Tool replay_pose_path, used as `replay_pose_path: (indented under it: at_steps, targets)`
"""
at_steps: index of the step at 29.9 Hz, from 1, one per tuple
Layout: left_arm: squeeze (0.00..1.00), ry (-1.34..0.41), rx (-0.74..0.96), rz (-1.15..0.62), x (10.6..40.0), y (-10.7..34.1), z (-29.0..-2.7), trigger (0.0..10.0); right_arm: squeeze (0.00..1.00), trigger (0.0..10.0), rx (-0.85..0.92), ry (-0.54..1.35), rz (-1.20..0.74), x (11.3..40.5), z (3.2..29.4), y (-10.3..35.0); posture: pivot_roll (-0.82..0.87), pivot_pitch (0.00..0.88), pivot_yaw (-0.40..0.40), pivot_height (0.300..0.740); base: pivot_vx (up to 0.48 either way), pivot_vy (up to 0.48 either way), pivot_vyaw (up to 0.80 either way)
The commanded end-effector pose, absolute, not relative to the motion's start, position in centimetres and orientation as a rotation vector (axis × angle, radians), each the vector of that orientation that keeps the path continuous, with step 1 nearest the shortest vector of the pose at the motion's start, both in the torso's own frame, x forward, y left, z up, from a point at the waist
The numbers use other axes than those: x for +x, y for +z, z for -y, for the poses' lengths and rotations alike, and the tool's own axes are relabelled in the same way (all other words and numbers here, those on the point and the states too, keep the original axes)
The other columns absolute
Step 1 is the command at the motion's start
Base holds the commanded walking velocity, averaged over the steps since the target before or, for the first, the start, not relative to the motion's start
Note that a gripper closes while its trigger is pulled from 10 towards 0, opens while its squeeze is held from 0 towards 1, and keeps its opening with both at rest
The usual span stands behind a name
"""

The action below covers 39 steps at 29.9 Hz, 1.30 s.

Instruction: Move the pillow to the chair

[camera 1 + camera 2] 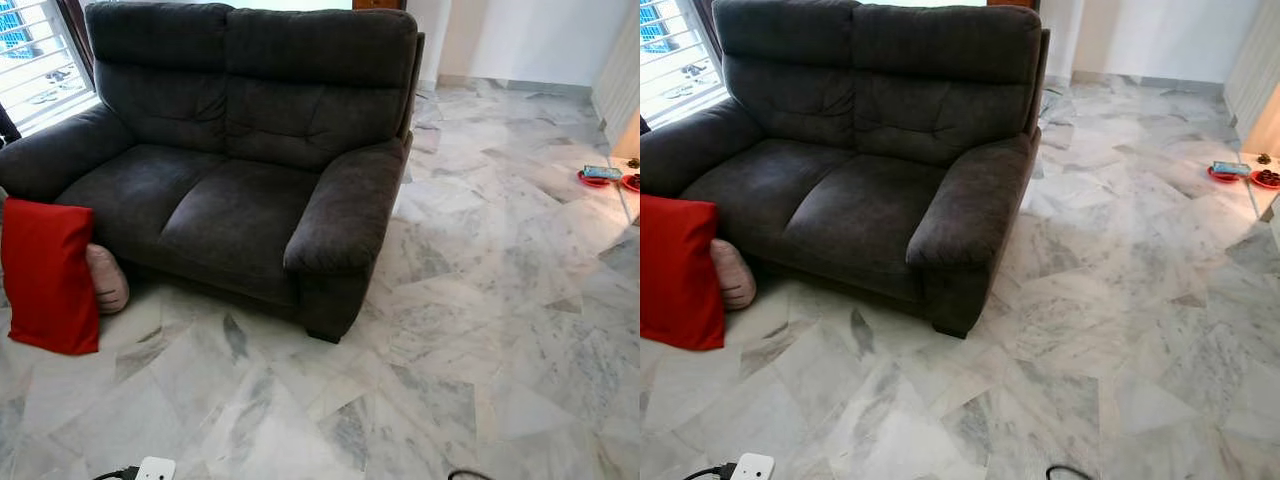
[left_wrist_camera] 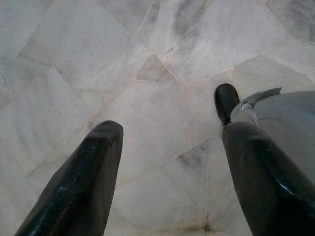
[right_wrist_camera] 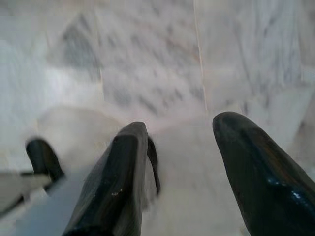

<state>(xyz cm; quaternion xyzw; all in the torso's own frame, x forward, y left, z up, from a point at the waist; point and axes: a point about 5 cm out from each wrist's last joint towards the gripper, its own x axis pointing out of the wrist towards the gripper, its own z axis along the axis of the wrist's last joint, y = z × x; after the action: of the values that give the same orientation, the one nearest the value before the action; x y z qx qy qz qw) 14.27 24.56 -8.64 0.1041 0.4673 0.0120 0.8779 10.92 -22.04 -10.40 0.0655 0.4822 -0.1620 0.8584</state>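
A red pillow (image 1: 47, 275) stands upright on the marble floor, leaning at the left front corner of a dark grey two-seat sofa (image 1: 235, 190). Behind it a pale pink cushion (image 1: 106, 278) lies on the floor against the sofa base. My left gripper (image 2: 170, 147) hangs over bare floor tiles, open with nothing between its black fingers (image 2: 81, 182). My right gripper (image 3: 179, 147) also hangs above the floor, open and empty; its view is blurred.
Wide marble floor (image 1: 480, 330) stretches right of the sofa. Red dishes and a small blue item (image 1: 600, 176) sit at the far right by a low ledge. A white plug with a black cable (image 1: 150, 468) lies at the near edge. A barred window (image 1: 35, 60) is behind the sofa's left arm.
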Motion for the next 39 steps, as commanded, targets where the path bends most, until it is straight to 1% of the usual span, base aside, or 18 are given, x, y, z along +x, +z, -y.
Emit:
replay_pose_path:
  at_steps: [1,5,9,10,17,23,30,36,39]
  targets:
    - [0.0,0.045,0.199,-0.99,13.9,-8.7,-24.8,10.0,0.0,10.0,0.152,-0.326,-0.991,11.6,21.6,-10.3,-0.01,0.0,0.033,0.74,0.0,0.0,0.0]
    - [0.0,0.056,0.186,-0.991,13.8,-8.8,-24.8,10.0,0.0,10.0,0.149,-0.313,-0.998,11.7,21.5,-10.3,-0.01,0.0,0.026,0.74,0.0,0.0,0.0]
    - [0.0,0.058,0.182,-0.995,13.8,-8.8,-24.7,10.0,0.0,10.0,0.12,-0.302,-1.05,10.8,21.5,-10.6,-0.01,0.0,0.026,0.74,0.0,0.0,0.0]
    - [0.0,0.06,0.178,-0.996,13.8,-8.8,-24.7,10.0,0.0,10.0,0.1,-0.303,-1.088,10.1,21.8,-10.8,-0.01,0.0,0.027,0.74,0.0,0.0,0.0]
    - [0.0,0.081,0.165,-0.999,13.7,-8.8,-24.9,10.0,0.0,10.0,0.107,-0.295,-1.129,8.6,23.1,-10.9,-0.01,0.0,0.023,0.74,0.0,0.0,0.0]
    - [0.0,0.087,0.152,-0.997,13.6,-8.9,-24.8,10.0,0.0,10.0,0.128,-0.292,-1.107,9.0,23.6,-10.7,-0.01,0.0,0.024,0.74,0.0,0.0,0.0]
    - [0.0,0.092,0.142,-0.997,13.6,-8.9,-24.7,10.0,0.0,10.0,0.144,-0.269,-1.087,10.1,22.4,-10.7,-0.01,0.0,0.02,0.74,0.0,0.0,0.0]
    - [0.0,0.091,0.14,-0.998,13.6,-8.9,-24.6,10.0,0.0,10.0,0.152,-0.262,-1.084,10.2,22.3,-10.7,-0.01,0.0,0.018,0.74,0.0,0.0,0.0]
    - [0.0,0.091,0.14,-0.998,13.6,-8.9,-24.6,10.0,0.0,10.0,0.155,-0.26,-1.082,10.2,22.1,-10.7,-0.01,0.0,0.017,0.74,0.0,0.261,0.0]
